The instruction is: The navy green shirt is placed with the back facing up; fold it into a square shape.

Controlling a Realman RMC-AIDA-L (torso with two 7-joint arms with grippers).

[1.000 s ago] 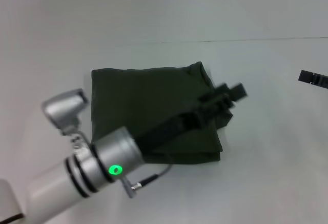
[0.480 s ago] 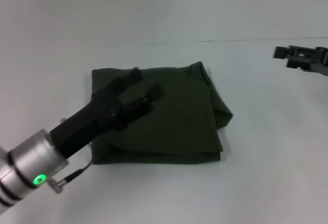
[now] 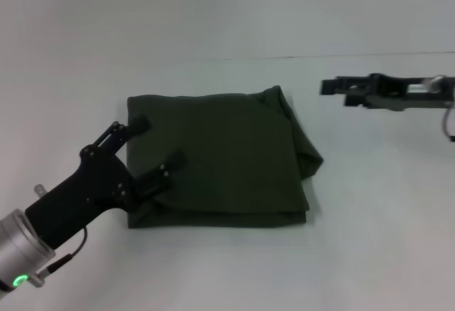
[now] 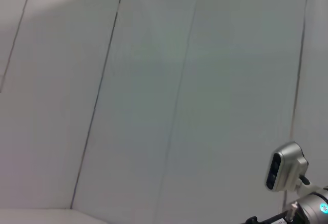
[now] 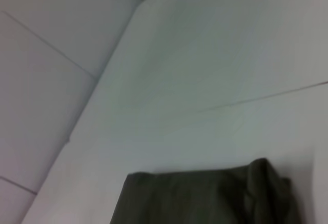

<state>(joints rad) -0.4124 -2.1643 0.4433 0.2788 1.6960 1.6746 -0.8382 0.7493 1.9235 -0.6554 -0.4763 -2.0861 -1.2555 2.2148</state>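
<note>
I count one navy green shirt (image 3: 220, 158), folded to a rough square on the white table (image 3: 370, 240), bare table on every side. My left gripper (image 3: 151, 149) hovers over the shirt's left edge, jaws wide, holding nothing. My right gripper (image 3: 330, 87) hangs off its far right corner; jaws open.
</note>
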